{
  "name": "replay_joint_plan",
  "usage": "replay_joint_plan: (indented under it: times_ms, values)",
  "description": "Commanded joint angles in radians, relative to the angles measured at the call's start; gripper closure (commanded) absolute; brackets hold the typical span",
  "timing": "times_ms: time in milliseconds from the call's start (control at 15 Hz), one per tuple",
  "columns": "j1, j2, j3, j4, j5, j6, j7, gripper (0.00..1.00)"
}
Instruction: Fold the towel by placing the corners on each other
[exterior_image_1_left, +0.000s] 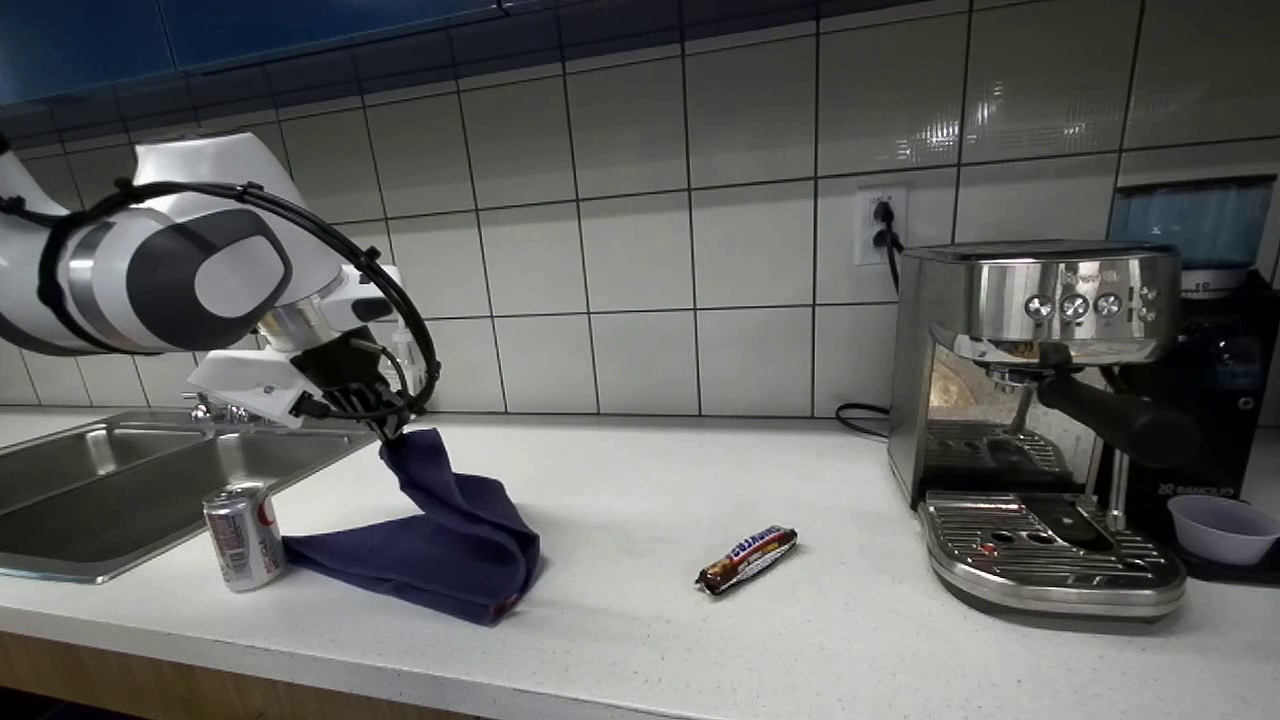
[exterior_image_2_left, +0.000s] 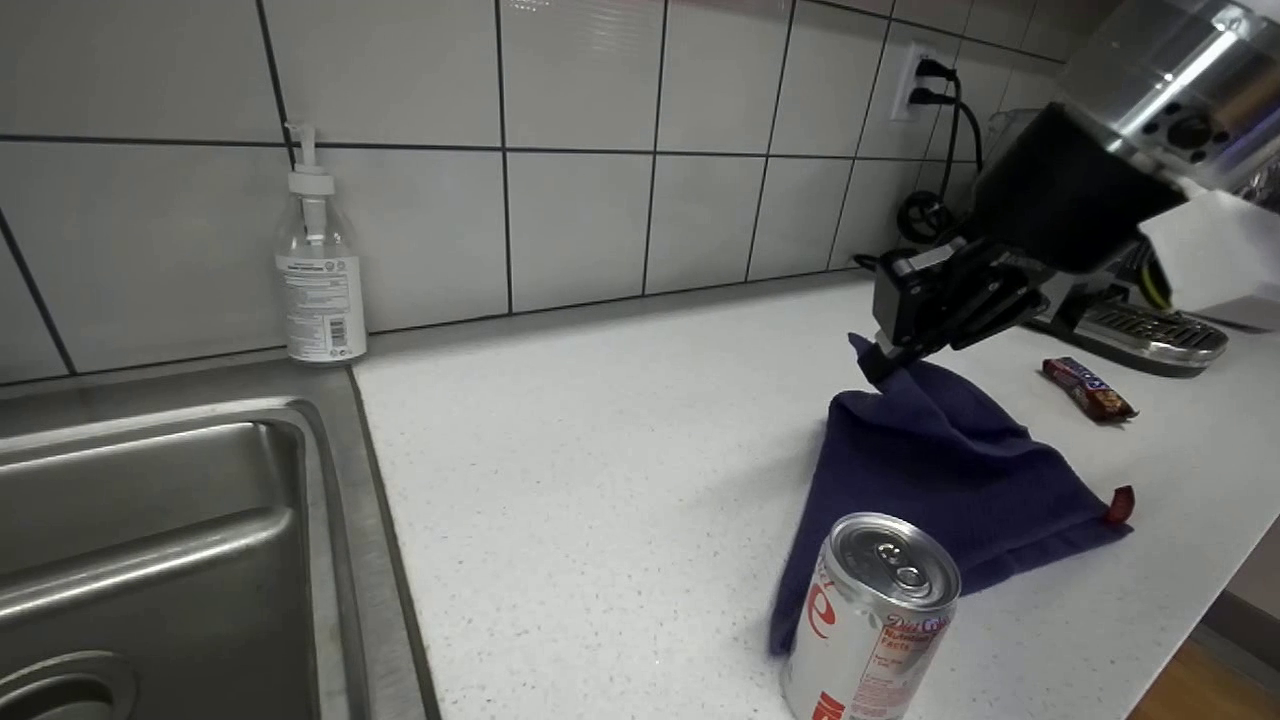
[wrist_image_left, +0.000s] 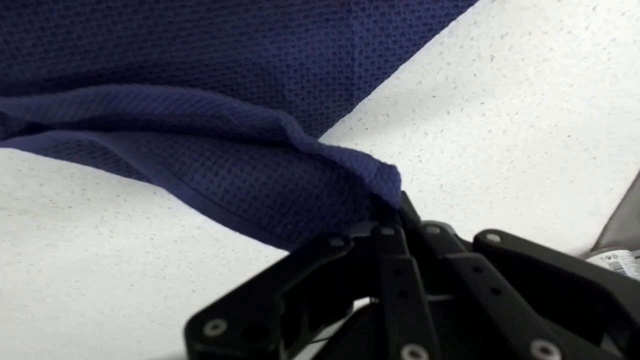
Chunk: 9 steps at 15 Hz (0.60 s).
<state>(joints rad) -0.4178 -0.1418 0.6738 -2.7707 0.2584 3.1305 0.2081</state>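
The towel is a navy cloth on the white counter, partly lifted. It also shows in an exterior view and in the wrist view. My gripper is shut on a pinched-up part at one end of it, above the counter. In the other pictures the gripper points down into the cloth, and its fingertips are together with fabric between them. One corner lies beside the can. Another corner with a red tag lies flat near the front edge. The remaining corner is hard to make out.
A silver can stands at the towel's edge, by the sink. A wrapped candy bar lies to one side. An espresso machine stands farther along. A soap bottle stands at the tiled wall.
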Motion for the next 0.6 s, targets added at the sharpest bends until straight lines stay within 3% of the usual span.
replay_joint_plan:
  times_ms: [0,533]
  values:
    - [-0.059,-0.072,0.093,-0.015,-0.029,-0.042,0.086,0.99]
    - [-0.100,-0.089,0.192,-0.012,-0.018,-0.047,0.126,0.99]
